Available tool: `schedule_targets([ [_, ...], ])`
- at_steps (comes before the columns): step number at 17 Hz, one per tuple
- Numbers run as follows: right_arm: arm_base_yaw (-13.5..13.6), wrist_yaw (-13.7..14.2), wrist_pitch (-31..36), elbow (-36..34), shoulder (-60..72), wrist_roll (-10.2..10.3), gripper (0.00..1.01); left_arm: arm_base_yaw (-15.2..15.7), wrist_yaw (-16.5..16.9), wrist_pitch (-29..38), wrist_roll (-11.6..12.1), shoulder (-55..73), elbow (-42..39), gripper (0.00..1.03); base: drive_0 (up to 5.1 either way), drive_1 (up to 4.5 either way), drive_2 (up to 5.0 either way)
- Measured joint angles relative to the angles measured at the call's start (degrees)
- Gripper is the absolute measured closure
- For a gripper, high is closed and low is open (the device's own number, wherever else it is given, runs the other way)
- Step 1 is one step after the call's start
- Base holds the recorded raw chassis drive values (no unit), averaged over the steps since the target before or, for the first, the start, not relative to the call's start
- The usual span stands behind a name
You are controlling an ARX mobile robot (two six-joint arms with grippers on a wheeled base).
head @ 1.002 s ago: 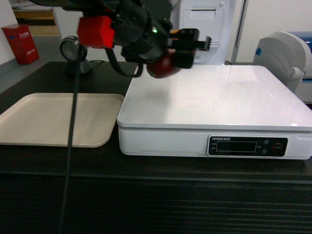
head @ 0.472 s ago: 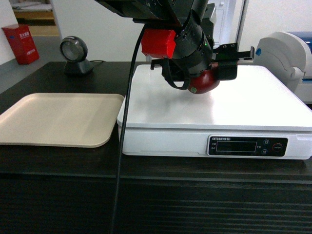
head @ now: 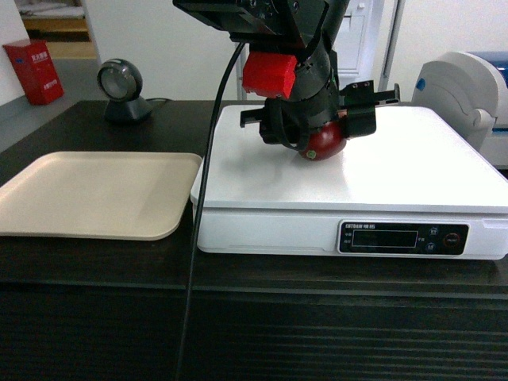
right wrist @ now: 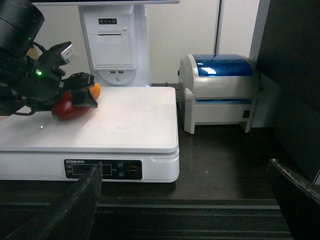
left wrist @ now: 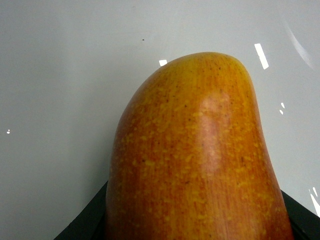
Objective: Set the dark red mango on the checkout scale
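Note:
The dark red mango (head: 324,143) is held low over the white scale (head: 397,171), seemingly touching its glossy platform left of centre. My left gripper (head: 319,131) is starting to open around the mango from above, with a black finger on each side. In the left wrist view the mango's orange-yellow end (left wrist: 200,150) fills the picture over the white scale (left wrist: 60,100). In the right wrist view the mango (right wrist: 67,107) lies on the scale (right wrist: 130,125). My right gripper (right wrist: 185,200) hangs open and empty in front of the dark checkout (right wrist: 220,165) counter.
A flat beige tray (head: 95,194) lies left of the scale. A round scanner (head: 121,83) stands at the back left. A white and blue label printer (right wrist: 220,90) sits right of the scale, and a white terminal (right wrist: 115,45) stands behind it. A black cable (head: 202,214) hangs from the left arm.
My left gripper carried the mango rightward from the scale's back left corner to over the platform, then lowered it toward the surface.

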Motion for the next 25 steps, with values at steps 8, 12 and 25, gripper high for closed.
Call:
schedule_targets([
  [8,0.00,0.02,-0.02,0.00,0.00,0.00,0.03,0.42,0.74,9.38,1.64,-2.91,-5.31,0.05,0.0,0.00,0.0],
  [12,0.00,0.02,-0.02,0.00,0.00,0.00,0.03,1.05,-0.33,31.17,14.05,-13.81,-18.10,0.05,0.0,0.00,0.0],
  [25,0.00,0.02,0.00,0.00,0.00,0.00,0.03,32.17,2.29,66.86,20.61,-52.28,-75.56,0.49,0.0,0.00,0.0],
])
